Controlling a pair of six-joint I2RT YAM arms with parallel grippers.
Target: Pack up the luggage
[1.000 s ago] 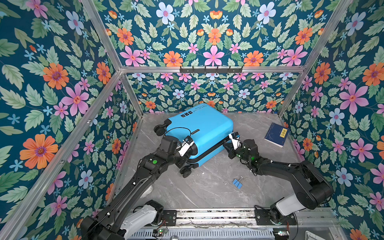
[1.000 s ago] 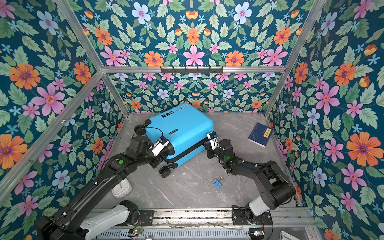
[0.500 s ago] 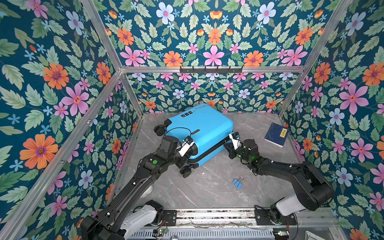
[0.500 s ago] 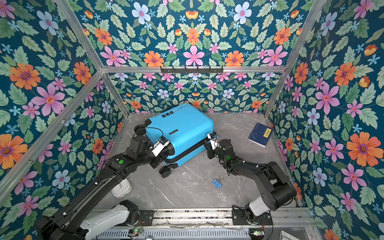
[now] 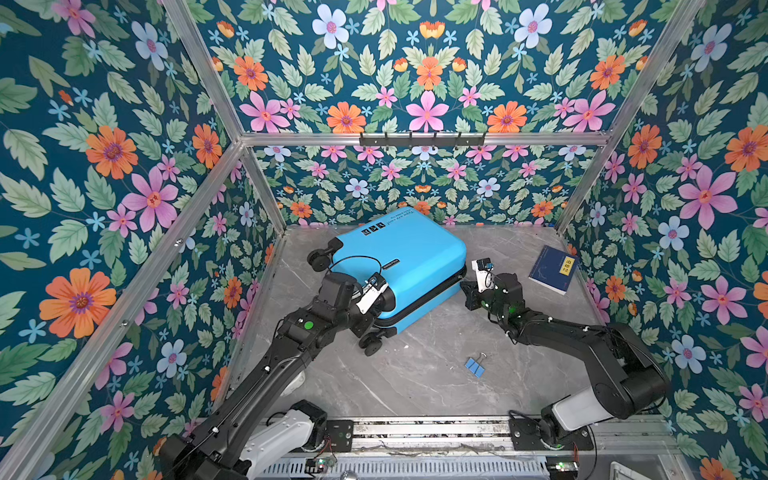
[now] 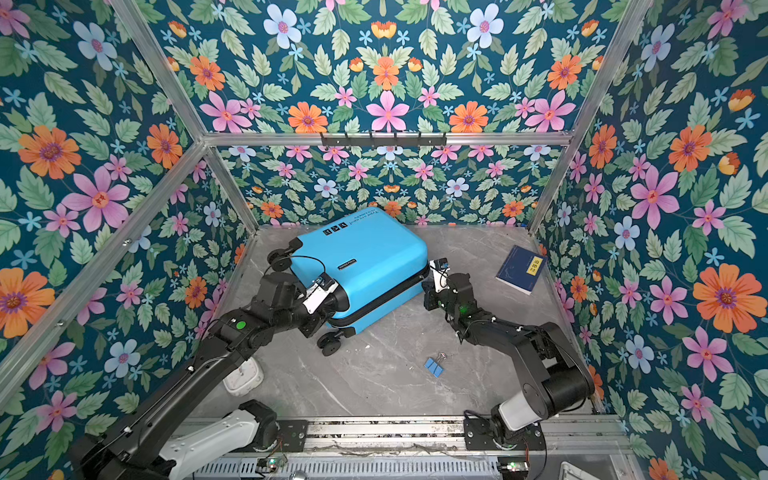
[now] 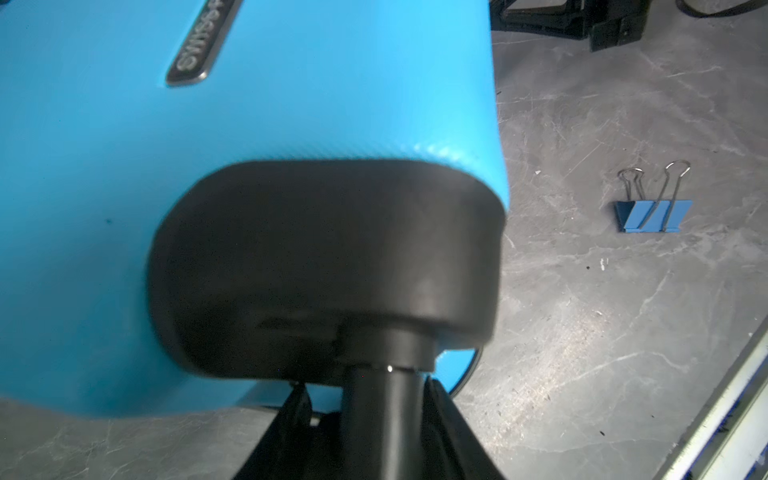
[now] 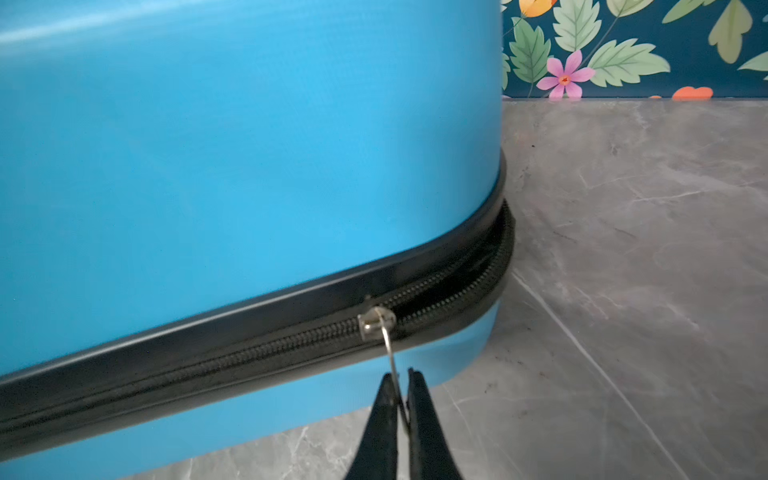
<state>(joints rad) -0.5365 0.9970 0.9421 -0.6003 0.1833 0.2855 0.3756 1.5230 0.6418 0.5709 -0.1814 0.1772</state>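
Your right gripper [image 8: 400, 388], frame bottom centre, pinches the zip pull [image 8: 390, 353] on the luggage [image 5: 405, 266]. Your left gripper [image 7: 365, 388] clamps a wheel stem [image 7: 384, 419].

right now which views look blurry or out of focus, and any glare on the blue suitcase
Left wrist view: the luggage sits too close to the lens, its black wheel mount soft, while the binder clip is crisp. Right wrist view: zipper pull sharp, a pale sheen streak along the luggage. Both top views: even light, everything in focus.
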